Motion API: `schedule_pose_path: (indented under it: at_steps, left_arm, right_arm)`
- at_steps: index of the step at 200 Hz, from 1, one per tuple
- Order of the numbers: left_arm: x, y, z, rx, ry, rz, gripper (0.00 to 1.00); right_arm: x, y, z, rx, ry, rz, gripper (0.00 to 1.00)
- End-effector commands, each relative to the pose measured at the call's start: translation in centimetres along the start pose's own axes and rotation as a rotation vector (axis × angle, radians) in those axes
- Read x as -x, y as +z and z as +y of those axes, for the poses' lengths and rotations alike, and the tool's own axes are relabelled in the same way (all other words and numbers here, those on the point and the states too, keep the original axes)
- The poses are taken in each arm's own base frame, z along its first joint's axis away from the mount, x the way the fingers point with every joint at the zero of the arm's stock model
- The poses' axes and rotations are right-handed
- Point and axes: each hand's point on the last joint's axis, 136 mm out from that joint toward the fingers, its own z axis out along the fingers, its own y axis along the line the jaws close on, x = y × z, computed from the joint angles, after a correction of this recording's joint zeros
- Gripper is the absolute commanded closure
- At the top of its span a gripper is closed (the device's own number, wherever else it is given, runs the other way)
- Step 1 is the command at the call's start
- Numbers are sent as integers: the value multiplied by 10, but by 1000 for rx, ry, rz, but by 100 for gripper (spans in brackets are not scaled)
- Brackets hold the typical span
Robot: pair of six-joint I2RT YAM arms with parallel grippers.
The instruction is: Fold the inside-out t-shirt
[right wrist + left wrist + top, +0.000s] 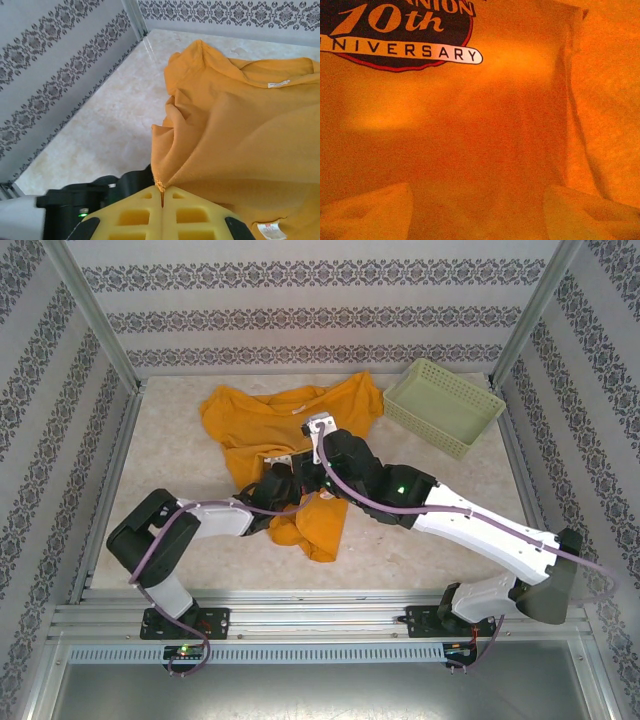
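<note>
Item: orange t-shirt, crumpled mid-desk, its far edge near the back wall.
My right end effector: pinched shut on a cloth edge.
My left end effector: spread wide, cloth close ahead.
Free room: left and near strips.
Basket: far right corner.

I work in a lab test booth: wallpapered panels framed by metal posts enclose my pale stone-look surface, with a metal rail along its near edge.
</note>
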Motion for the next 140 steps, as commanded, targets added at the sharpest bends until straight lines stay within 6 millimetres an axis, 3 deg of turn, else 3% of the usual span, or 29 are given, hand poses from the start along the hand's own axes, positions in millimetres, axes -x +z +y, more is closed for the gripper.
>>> schedule_pose_path:
  at_steps: [1,48,97,140]
  left_arm:
    - [18,18,-4,7,-16,-21,28]
    - [30,58,25,92,-77,30,21]
    - [36,99,27,152,-42,117,16]
    - [32,126,43,239,-40,210,16]
  right_arm:
    - [11,-3,6,45,49,-48,98]
    - [11,-3,-3,21,72,-58,98]
    - [17,-7,-10,7,89,-88,98]
    - [20,-5,-16,-3,104,-94,99]
